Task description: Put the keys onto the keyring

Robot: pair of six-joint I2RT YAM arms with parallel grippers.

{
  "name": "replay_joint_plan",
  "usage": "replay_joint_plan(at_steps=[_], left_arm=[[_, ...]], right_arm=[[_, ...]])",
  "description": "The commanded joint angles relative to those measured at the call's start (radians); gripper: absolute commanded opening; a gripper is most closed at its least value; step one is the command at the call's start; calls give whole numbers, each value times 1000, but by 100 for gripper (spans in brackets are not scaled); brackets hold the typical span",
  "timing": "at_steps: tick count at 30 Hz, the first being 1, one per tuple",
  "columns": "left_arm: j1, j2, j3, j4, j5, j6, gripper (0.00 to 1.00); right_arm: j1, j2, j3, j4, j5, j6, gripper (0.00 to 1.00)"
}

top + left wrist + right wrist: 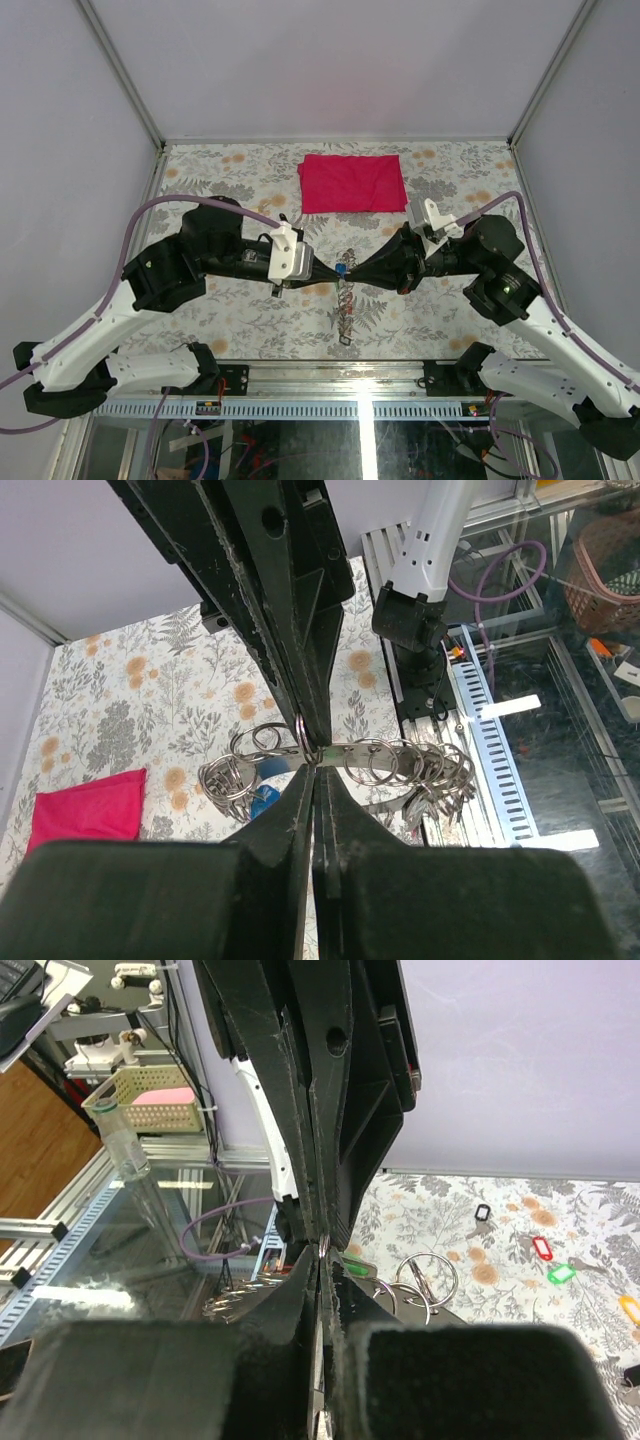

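The keyring (346, 298) hangs between my two grippers above the table's middle, a grey metal band (352, 752) strung with several small split rings. My left gripper (330, 272) (315, 772) is shut on the band's edge. Tip to tip with it, my right gripper (353, 272) (322, 1257) is shut on a thin metal key with a small split ring at its tip, touching the band. A blue tag (265, 800) and a green tag (357, 1261) hang at the ring. Loose keys lie on the table: black tag (482, 1212), red tag (541, 1248), green tag (560, 1273), yellow tag (630, 1307).
A folded red cloth (352, 183) lies at the back of the flowered table (230, 170). Grey walls enclose the table on three sides. The metal rail (330, 408) and both arm bases run along the near edge.
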Motion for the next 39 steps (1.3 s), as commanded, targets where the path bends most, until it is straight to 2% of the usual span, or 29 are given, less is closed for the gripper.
replay_joint_plan(at_steps=[1,13,21,30,39], left_arm=[[-3,-25,-41,99,-41,-62,0],[-4,-106,-221,451,-102,-254,0],[-3,-106,-279,574,-137,-330,0],[-4,-106,-307,668,-162,-382,4],[-3,-108,-290,707,-140,-399,17]], right_arm=[[6,-52,-37,310,71,109,0],[7,-58,-171,678,245,271,0],[7,-53,-229,837,358,346,0],[7,-84,-304,924,494,397,0],[6,-84,-237,783,378,310,0]])
